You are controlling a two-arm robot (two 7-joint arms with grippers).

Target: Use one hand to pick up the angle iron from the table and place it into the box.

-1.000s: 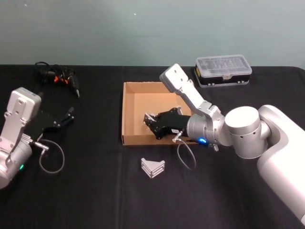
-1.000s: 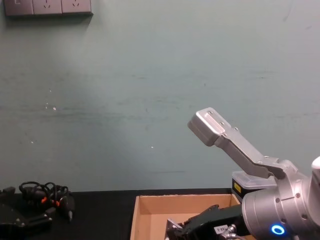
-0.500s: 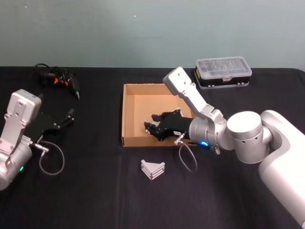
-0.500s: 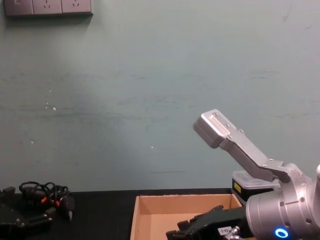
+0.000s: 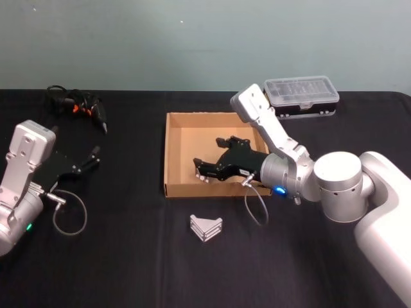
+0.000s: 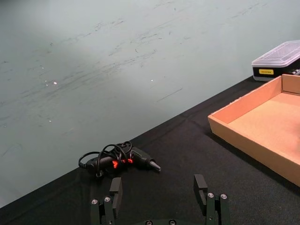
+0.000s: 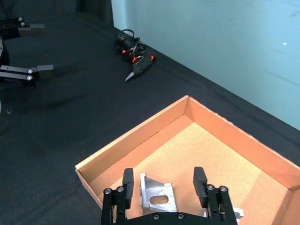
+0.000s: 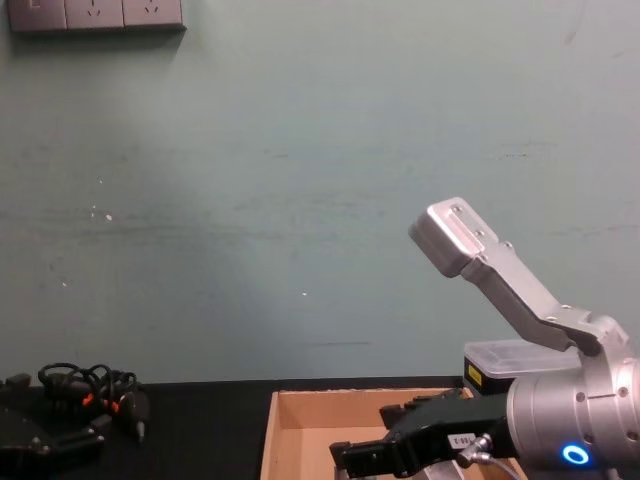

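Just in front of the box's [image 5: 183,189] near wall a silver angle iron [image 5: 205,226] lies on the table [image 5: 128,256], a bent bracket whose holes are too small to make out. Over the box's near part hangs the right gripper [image 5: 203,169], fingers spread and gripping nothing, its body hiding some of the box floor, where a second angle iron [image 7: 158,197] lies, bright, with one slotted hole. Well left of the box the left gripper [image 5: 93,157] sits with fingers spread.
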